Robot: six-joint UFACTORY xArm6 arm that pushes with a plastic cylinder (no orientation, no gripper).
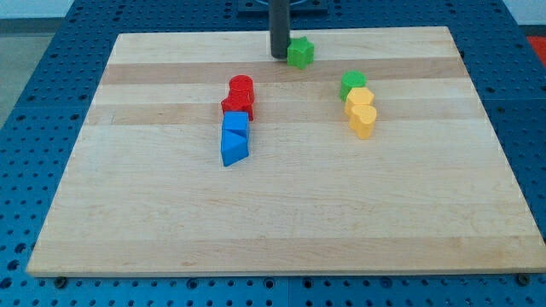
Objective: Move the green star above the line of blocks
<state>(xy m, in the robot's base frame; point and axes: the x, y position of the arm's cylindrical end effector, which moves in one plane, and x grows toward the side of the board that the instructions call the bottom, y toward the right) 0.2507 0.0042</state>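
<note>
Surface: wooden board (281, 213) on a blue perforated bench (51, 77), seen in the one camera view.
Tip: my tip (280, 56) rests on the board near the view's top edge, at the end of the dark upright rod (280, 26).
End effector: a plain rod with no jaws, so apart or together cannot be told.
Green star: green star (300, 53) sits just to the view's right of my tip, touching it or nearly so; I cannot tell which. It lies near the top edge, higher in the view than every other block.
Red pair: red cylinder (241, 86) with a second red block (236, 105) touching it just below, shape unclear.
Blue pair: blue cube (235, 124) directly under the red block, then a blue wedge-like block (234, 148) below that. The four form a line running down the board's middle.
Right group: green cylinder-like block (352, 83) at the top, yellow block (359, 100) against it, yellow heart (363, 121) below; they stand to the view's right, well apart from the red and blue line.
</note>
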